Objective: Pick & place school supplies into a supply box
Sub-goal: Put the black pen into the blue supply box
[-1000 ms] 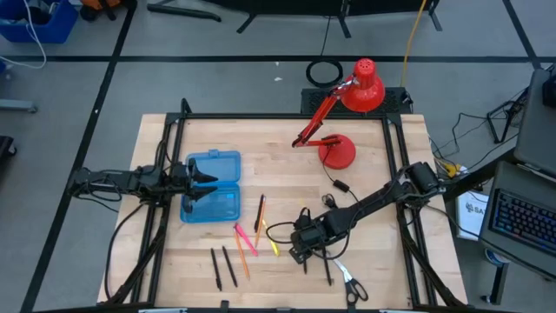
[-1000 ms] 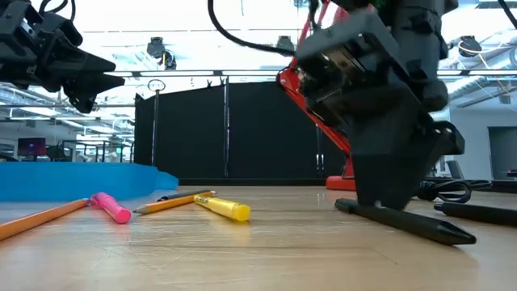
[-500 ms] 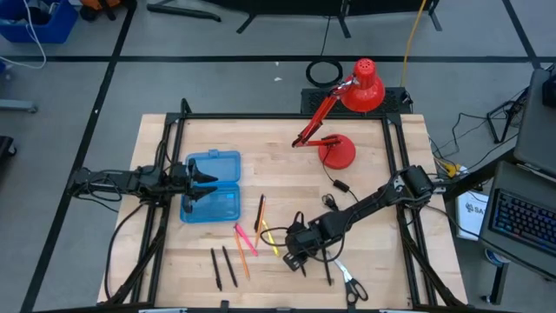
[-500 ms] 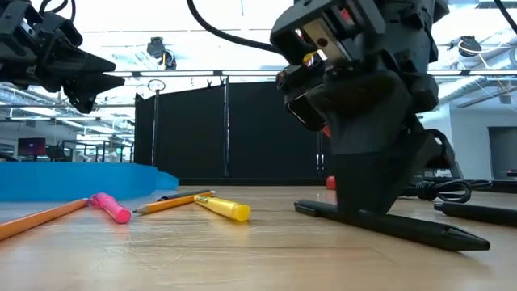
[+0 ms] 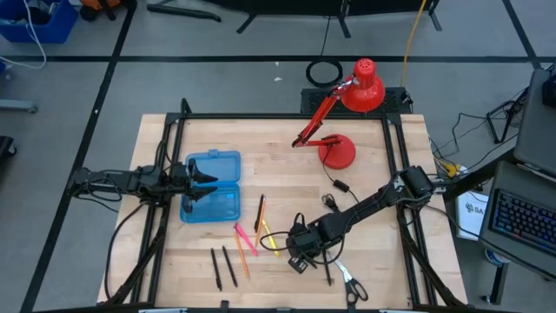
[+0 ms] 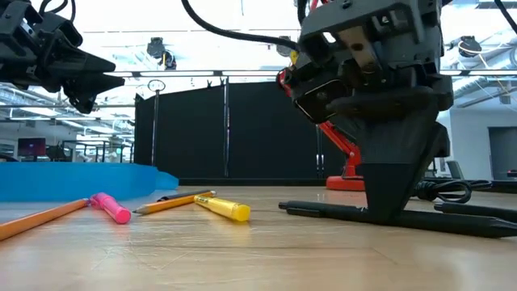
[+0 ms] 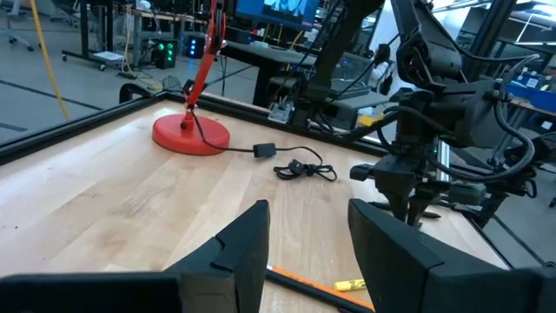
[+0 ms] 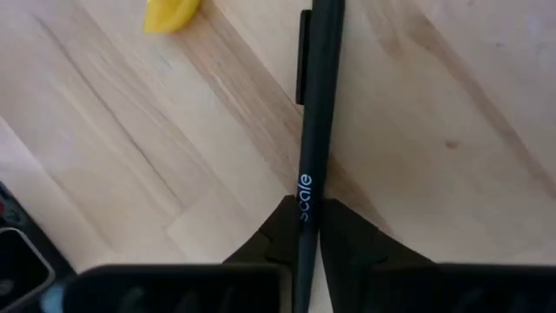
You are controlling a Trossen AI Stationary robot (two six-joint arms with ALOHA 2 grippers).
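Note:
My right gripper (image 5: 298, 260) stands low over the table's near middle, shut on a black pen (image 8: 314, 122) that lies on the wood (image 6: 323, 211). Left of it lie a yellow marker (image 6: 222, 208), a pink marker (image 6: 111, 207) and orange pencils (image 5: 260, 211). Two more black pens (image 5: 222, 267) lie near the front edge. Small scissors (image 5: 352, 284) lie at the front right. The blue supply box (image 5: 212, 187) lies open at the left. My left gripper (image 7: 308, 252) hovers open over it with nothing between its fingers. My right gripper pinches the pen's barrel (image 8: 306, 198), at its light printing, between the two fingers (image 8: 347, 243). The fingers come from above, pointing down, and lie across the pen. The pen rests flat on the table, with both ends sticking out past the fingers (image 6: 388, 206).
A red desk lamp (image 5: 347, 122) stands at the table's far right, and its black cable (image 5: 334, 187) trails toward the middle. Another black pen (image 5: 328, 271) lies just right of my right gripper. Bare wood shows between the box and the lamp.
My right gripper has come down a little, turned, and shut on the black pen. The pen has swung round on the table and slid toward the left; it stays lying on the wood.

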